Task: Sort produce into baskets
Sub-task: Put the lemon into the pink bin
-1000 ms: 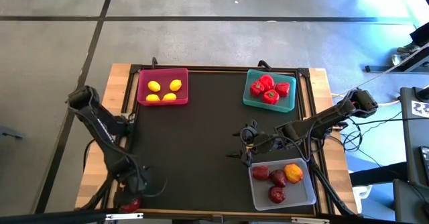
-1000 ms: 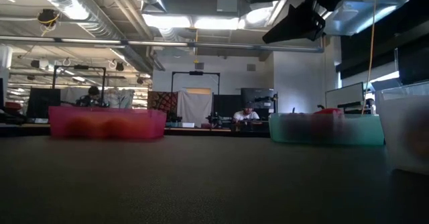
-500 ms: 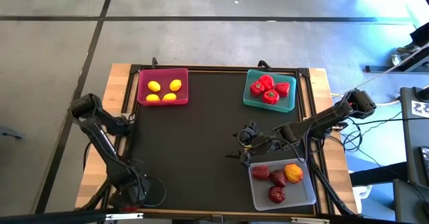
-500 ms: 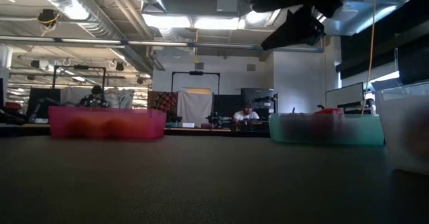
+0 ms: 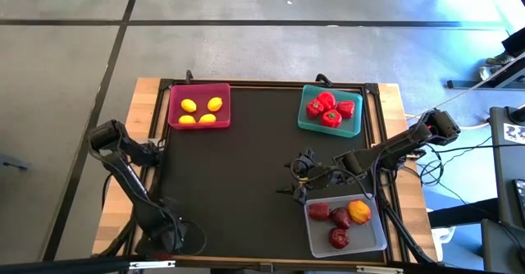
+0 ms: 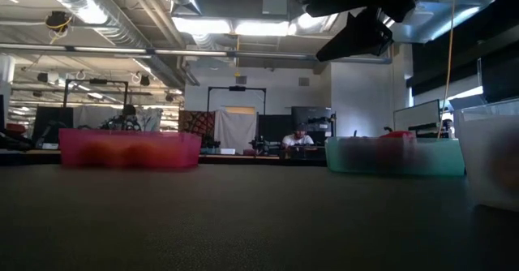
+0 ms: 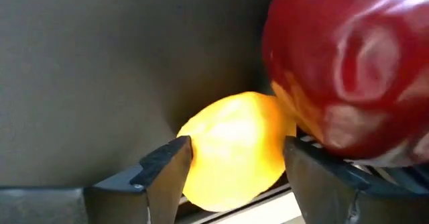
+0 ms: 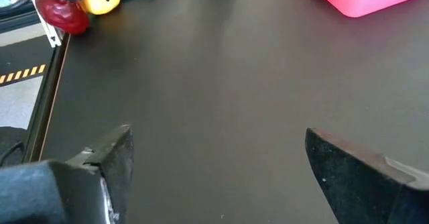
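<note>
Left arm is the mover here. In the last second its elbow has folded in and the left gripper (image 5: 166, 244) has sunk onto the 7 o'clock corner of the table, covering the red piece that showed there a moment ago. From the left wrist camera, its fingers stand apart on either side of a stray lemon (image 7: 231, 150), close on both flanks. A dark red apple (image 7: 348, 70) is pressed right up against that lemon.

The right gripper (image 5: 300, 180) hasn't budged. Its fingers are wide apart and empty, hanging over the mat just off the 11 o'clock corner of the clear tray (image 5: 373, 243).

Lemons sit in the pink tray (image 5: 175, 102) at 11 o'clock, peppers in the teal tray (image 5: 354, 126) at 1 o'clock. The clear tray at 5 o'clock holds apples, plus one yellow-orange piece (image 5: 358, 212) that looks misplaced.

So that drop looks like the lead-in to a lemon pick. The neighbouring apple could get nudged on the close.
</note>
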### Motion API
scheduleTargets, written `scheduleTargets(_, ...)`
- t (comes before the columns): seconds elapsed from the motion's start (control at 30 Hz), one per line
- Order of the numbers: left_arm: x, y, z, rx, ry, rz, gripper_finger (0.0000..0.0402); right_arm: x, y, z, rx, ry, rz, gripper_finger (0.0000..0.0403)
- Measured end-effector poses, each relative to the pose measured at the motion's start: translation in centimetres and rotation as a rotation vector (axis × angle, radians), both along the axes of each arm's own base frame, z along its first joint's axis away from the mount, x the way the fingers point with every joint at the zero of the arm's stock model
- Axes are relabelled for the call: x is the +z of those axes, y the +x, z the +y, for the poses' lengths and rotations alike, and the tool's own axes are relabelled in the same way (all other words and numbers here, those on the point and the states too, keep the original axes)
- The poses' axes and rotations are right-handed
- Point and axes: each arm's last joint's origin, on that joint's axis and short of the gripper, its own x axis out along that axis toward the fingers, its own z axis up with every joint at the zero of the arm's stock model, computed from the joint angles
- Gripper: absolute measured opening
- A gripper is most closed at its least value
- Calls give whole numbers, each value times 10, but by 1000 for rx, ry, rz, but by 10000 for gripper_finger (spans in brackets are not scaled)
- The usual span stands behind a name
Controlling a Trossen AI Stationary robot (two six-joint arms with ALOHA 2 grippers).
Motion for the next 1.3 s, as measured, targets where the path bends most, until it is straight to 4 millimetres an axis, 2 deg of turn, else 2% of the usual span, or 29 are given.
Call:
scheduleTargets(0.17, -1, 3, 1, 68, 34, -24, 243, 0, 0, 0, 0, 0, 1, 351)
scheduleTargets(0.3, -7, -1, 4, 87, 89, 5, 271, 0, 0, 0, 0, -1, 3, 351)
scheduleTargets(0.43, -7, -5, 2, 71, 41, 56, 294, 0, 0, 0, 0, -2, 4, 351)
scheduleTargets(0.77, -8, -10, 5, 66, 74, 84, 298, 0, 0, 0, 0, -2, 4, 351)
scheduleTargets(0.9, -8, -10, 5, 86, 82, 82, 277, 0, 0, 0, 0, -2, 4, 351)
scheduleTargets(1.07, -8, -7, 6, 96, 79, 73, 217, 0, 0, 0, 0, -2, 4, 351)
scheduleTargets(1.3, -4, -2, 17, 119, 146, 105, 212, 0, 0, 0, 0, -2, 4, 351)
